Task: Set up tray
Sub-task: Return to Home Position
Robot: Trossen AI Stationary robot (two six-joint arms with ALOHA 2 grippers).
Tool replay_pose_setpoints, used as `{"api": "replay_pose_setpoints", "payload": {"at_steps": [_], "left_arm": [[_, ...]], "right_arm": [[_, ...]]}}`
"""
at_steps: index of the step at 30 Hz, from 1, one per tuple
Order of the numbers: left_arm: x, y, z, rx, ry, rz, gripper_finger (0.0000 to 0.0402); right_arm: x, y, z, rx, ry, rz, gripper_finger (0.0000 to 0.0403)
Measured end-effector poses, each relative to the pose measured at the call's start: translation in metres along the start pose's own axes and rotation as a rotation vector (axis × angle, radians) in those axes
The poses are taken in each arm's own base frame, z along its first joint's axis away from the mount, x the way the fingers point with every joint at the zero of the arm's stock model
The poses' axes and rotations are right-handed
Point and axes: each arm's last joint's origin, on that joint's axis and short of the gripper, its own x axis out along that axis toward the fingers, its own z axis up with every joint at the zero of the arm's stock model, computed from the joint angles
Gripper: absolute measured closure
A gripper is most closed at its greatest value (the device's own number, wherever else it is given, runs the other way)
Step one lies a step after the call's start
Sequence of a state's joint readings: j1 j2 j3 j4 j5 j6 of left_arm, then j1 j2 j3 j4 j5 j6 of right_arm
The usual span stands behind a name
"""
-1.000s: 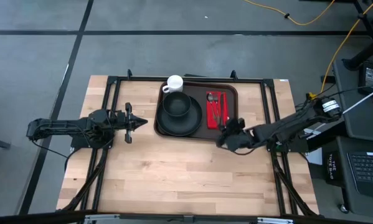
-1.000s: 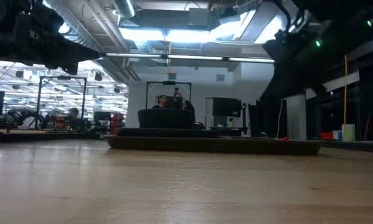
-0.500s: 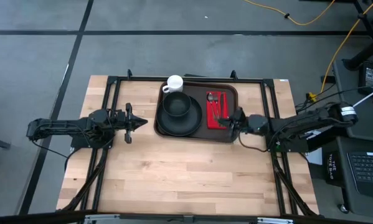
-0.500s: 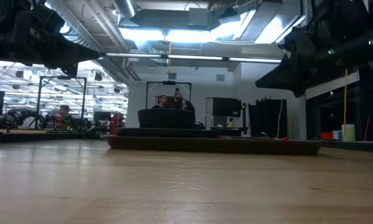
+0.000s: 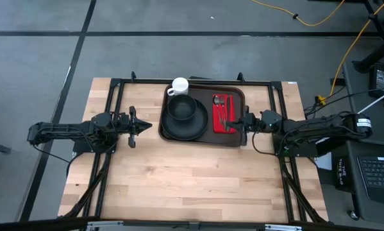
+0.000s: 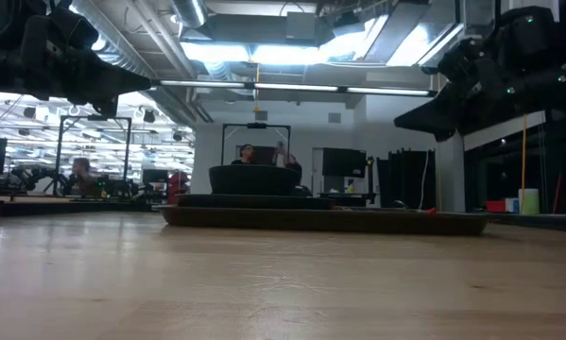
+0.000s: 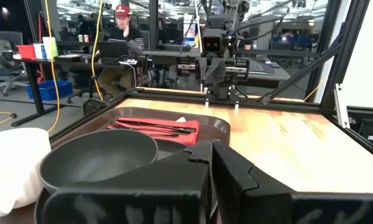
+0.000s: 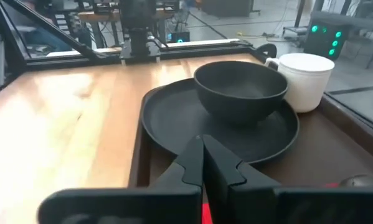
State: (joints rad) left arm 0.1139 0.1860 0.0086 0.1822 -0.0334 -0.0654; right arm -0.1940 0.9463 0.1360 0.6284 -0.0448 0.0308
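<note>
The dark brown tray [image 5: 204, 93] lies flat on the wooden table toward its far edge. On it rest a round black plate [image 5: 195, 130] with a black bowl [image 5: 181, 108], a white mug [image 5: 179, 86] and a red napkin [image 5: 221, 125] with cutlery on top. My right gripper [image 5: 244, 122] is shut and hovers over the tray's right rim, pointing toward the table's left; in its wrist view [image 8: 202, 152] the plate and bowl lie ahead. My left gripper [image 5: 145, 126], shut, waits left of the tray, seen in its wrist view [image 7: 211, 149].
Black frame rails [image 5: 272, 102] run along the table beside the tray on both sides. Bare wooden tabletop [image 5: 192, 179] stretches from the tray to the near edge. Cables and equipment stand off the table's right side. People sit at desks in the room beyond [image 7: 125, 31].
My right gripper has risen a little over the tray's right side, and has turned until it points level toward the table's left. Its fingers stay shut. The left arm and the tray's contents have kept still.
</note>
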Motion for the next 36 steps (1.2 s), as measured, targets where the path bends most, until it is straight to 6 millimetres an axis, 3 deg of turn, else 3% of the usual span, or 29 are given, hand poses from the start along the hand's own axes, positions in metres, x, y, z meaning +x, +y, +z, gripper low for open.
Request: {"api": "replay_pose_setpoints", "payload": {"at_steps": [9,24,30,36], "left_arm": [[0.000,0.000,0.000,0.000,0.000,0.000,0.0396],[0.000,0.000,0.000,0.000,-0.001,0.000,0.0396],[0.000,0.000,-0.001,0.000,0.006,0.000,0.0395],[0.000,0.000,-0.001,0.000,0.007,0.000,0.0396]], "right_arm": [[0.000,-0.001,-0.002,-0.007,0.021,-0.003,0.0374],[-0.003,0.006,-0.002,-0.043,0.025,0.036,0.0370],[-0.024,0.022,0.012,-0.063,-0.077,0.152,0.0369],[-0.050,0.028,-0.008,-0.126,-0.168,0.243,0.0369]]}}
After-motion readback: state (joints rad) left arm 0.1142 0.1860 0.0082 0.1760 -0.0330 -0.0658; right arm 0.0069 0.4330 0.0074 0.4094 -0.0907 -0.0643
